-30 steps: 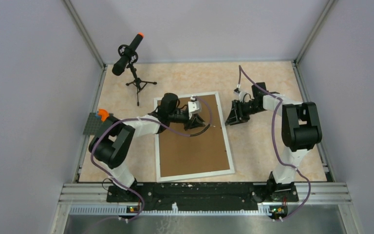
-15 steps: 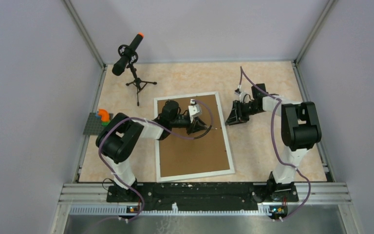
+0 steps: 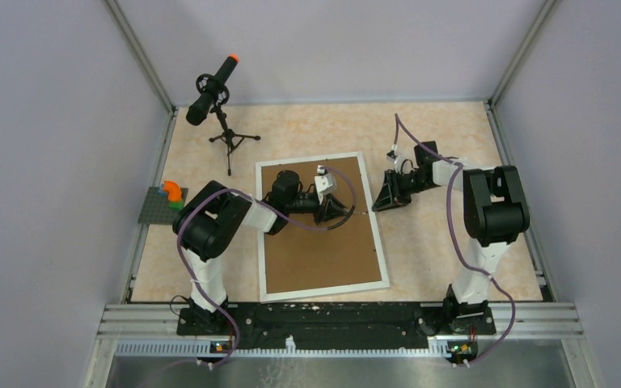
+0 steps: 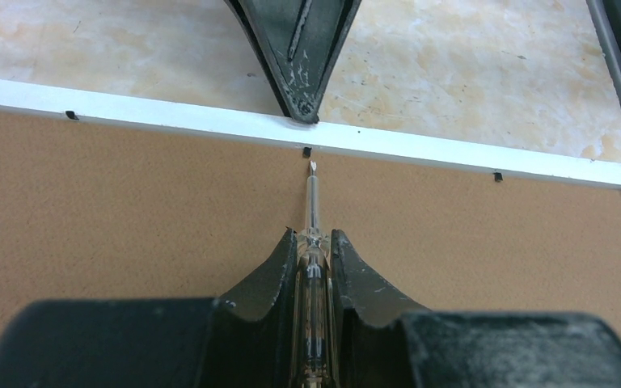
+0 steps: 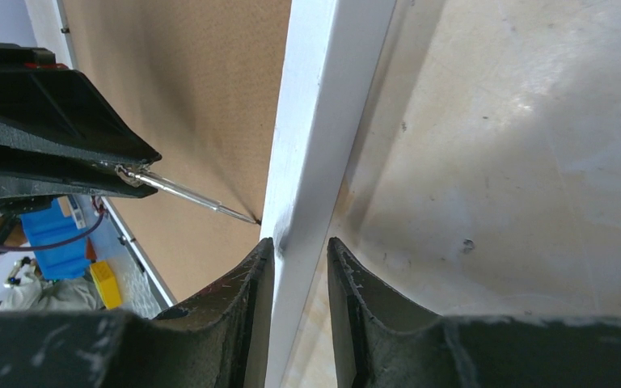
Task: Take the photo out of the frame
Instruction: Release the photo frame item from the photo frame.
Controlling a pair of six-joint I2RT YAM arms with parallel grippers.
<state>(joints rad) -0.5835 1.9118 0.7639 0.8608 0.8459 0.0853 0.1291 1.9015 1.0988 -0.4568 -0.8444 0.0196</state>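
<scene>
Screwdriver tip at a tab of the face-down frame (image 3: pixel 323 290), at the centre of the desk (image 3: pixel 437 259).
Lying flat with the brown backing board (image 3: pixel 315 242) up. Clamped tight in the closed left fingers (image 4: pixel 275 267), a slim screwdriver (image 4: pixel 312 194), tip just short of a small black tab (image 4: pixel 306 151) on the 3 o'clock border. Closing around that same white border from the 3 o'clock side, the right fingers (image 5: pixel 247 283), barely parted, one to each face of the edge. Off at 11 o'clock, a microphone (image 3: pixel 210 89) on a tripod; at 9 o'clock, a grey baseplate (image 3: pixel 155 208) with an orange block.
</scene>
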